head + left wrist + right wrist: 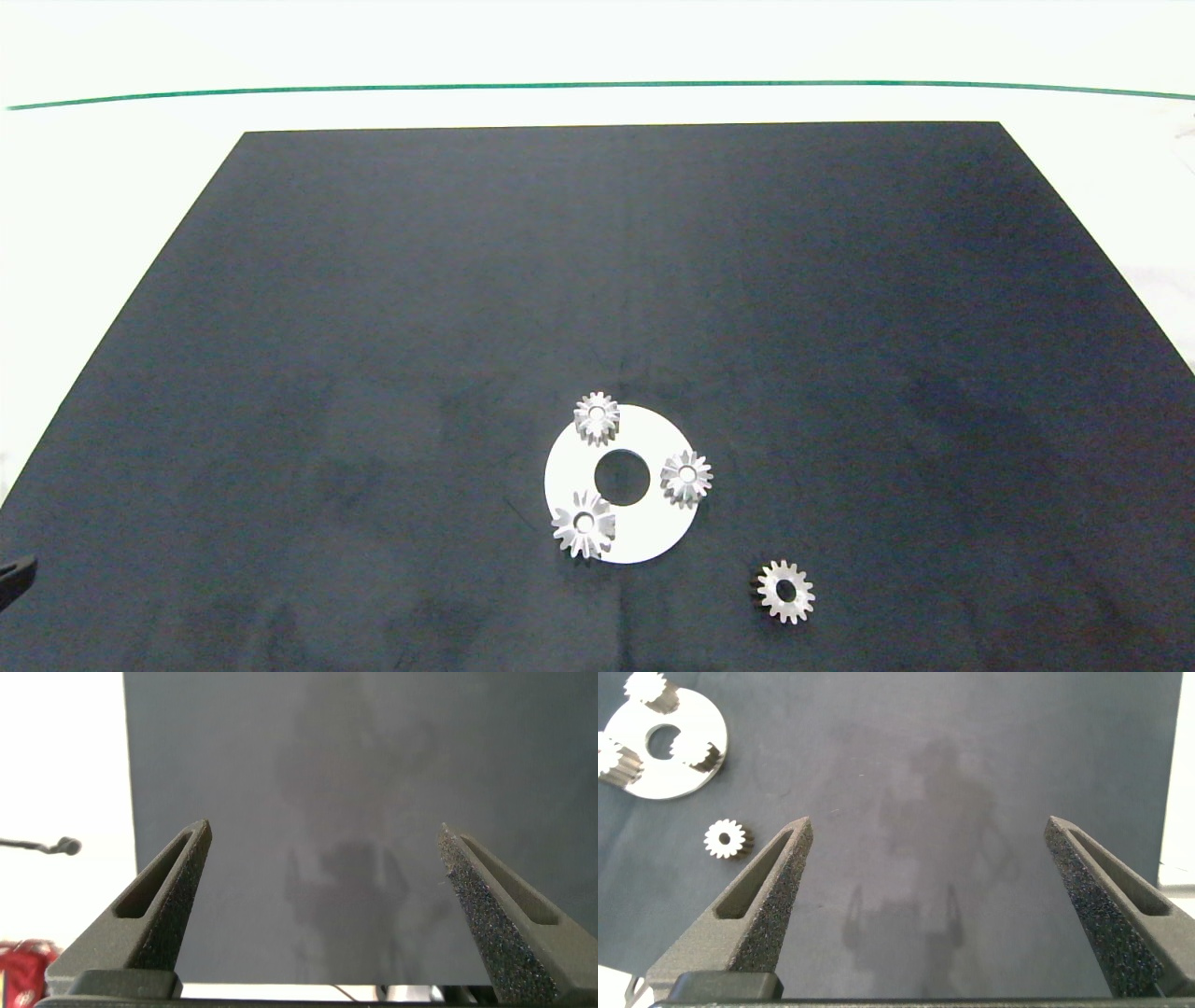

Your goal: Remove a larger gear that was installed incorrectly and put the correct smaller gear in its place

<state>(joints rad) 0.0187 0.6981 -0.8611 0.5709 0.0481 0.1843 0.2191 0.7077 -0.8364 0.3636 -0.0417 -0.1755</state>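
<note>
A white disc [644,537] is seen on the dark mat [373,327] of the worktop, with three gears seated on it. The larger gear [583,525] (star-like teeth) is mounted at the disc's near-left edge. The smaller gear [785,591] is laid flat on the mat, near the disc. Left tool [322,845] and right tool [926,835] are held wide over bare mat, nothing gripped.

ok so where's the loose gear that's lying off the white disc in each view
Head view: the smaller gear lies flat on the black mat, near the bottom edge, right of the white disc.
Left wrist view: not in it; mostly mat shows.
Right wrist view: the gear lies beside the disc.
Shared landmark: the white disc carrying three gears.
</note>
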